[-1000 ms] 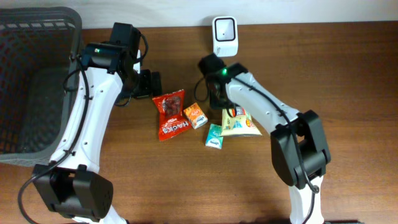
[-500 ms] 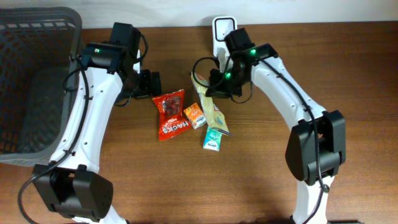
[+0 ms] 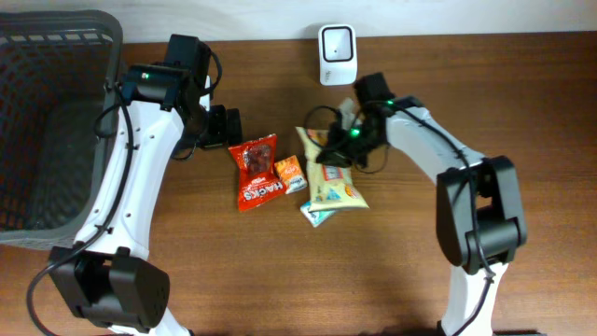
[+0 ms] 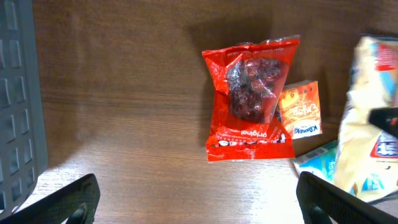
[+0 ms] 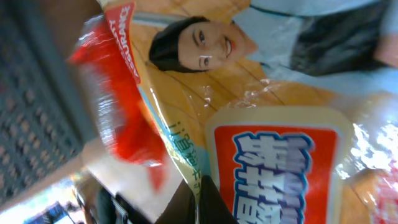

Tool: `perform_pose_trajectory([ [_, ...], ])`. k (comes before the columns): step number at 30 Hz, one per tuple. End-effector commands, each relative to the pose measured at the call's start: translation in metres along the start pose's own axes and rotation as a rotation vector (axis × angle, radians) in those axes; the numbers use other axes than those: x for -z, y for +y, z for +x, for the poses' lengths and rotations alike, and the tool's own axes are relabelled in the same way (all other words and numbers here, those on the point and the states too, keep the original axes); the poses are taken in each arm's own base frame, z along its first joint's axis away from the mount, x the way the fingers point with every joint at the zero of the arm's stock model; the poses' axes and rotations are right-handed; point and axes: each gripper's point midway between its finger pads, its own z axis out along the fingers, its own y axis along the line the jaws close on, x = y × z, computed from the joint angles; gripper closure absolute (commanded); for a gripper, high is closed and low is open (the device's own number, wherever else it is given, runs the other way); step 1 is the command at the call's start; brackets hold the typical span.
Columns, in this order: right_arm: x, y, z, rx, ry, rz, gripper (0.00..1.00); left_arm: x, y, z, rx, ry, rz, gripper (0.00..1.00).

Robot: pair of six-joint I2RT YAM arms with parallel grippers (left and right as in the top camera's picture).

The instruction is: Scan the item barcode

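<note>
Overhead, the right hand (image 3: 343,142), clamped on the upper edge of the yellow snack bag (image 3: 334,185), has swung back from the scanner (image 3: 336,47), which it was close to half a second ago. The bag now spreads printed side up over the teal packet (image 3: 317,215), near the scanner but not in front of it, so another pass probably remains. Right wrist shows only the bag's printed front, with no barcode. Left wrist adds the left hand (image 4: 199,202), spread wide above the red packet (image 4: 252,99) and holding nothing.

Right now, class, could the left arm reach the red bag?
Probably yes: the left arm hangs just beside the red bag, jaws open, and nothing lies on top of it.
</note>
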Motion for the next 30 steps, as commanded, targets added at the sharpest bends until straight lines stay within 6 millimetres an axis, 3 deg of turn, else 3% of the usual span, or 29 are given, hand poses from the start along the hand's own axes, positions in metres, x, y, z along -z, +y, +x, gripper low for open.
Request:
perform_pose_trajectory([
  [1,0.033,-0.031,-0.024,-0.084,-0.103,0.060,0.96,0.002,0.002,0.002,0.006,0.000,-0.008,0.01],
  [3,0.049,-0.039,-0.031,-0.098,-0.134,0.086,0.96,0.002,0.002,0.002,0.006,-0.001,-0.008,0.01],
  [5,0.063,-0.035,-0.033,-0.071,-0.145,0.093,0.96,0.002,0.002,0.001,0.006,-0.004,-0.007,0.01],
  [11,0.101,-0.003,-0.024,0.024,-0.203,0.232,0.96,0.002,0.001,-0.003,0.007,-0.018,-0.003,0.01],
  [13,0.110,0.018,-0.017,0.073,-0.220,0.246,0.96,0.002,0.001,-0.003,0.007,-0.019,-0.002,0.01],
  [16,0.116,0.055,0.001,0.158,-0.227,0.215,0.96,0.002,0.000,-0.003,0.007,-0.021,0.000,0.01],
  [20,0.106,0.091,0.023,0.227,-0.172,0.110,0.96,0.002,0.000,-0.003,0.007,-0.020,0.003,0.01],
  [24,0.100,0.114,0.033,0.241,-0.095,-0.046,0.96,0.002,0.000,-0.003,0.007,-0.019,0.003,0.01],
  [25,0.101,0.112,0.031,0.240,-0.101,-0.044,0.96,0.002,0.000,-0.003,0.007,-0.018,0.002,0.01],
  [28,0.104,0.080,0.013,0.226,-0.193,0.152,0.96,0.002,0.000,-0.002,0.007,-0.016,0.002,0.01],
  [29,0.105,0.067,0.012,0.223,-0.206,0.234,0.89,0.002,0.000,-0.002,0.007,-0.016,0.002,0.01],
  [30,0.106,0.059,0.014,0.244,-0.203,0.287,0.74,0.002,0.000,-0.002,0.007,-0.016,0.002,0.01],
])
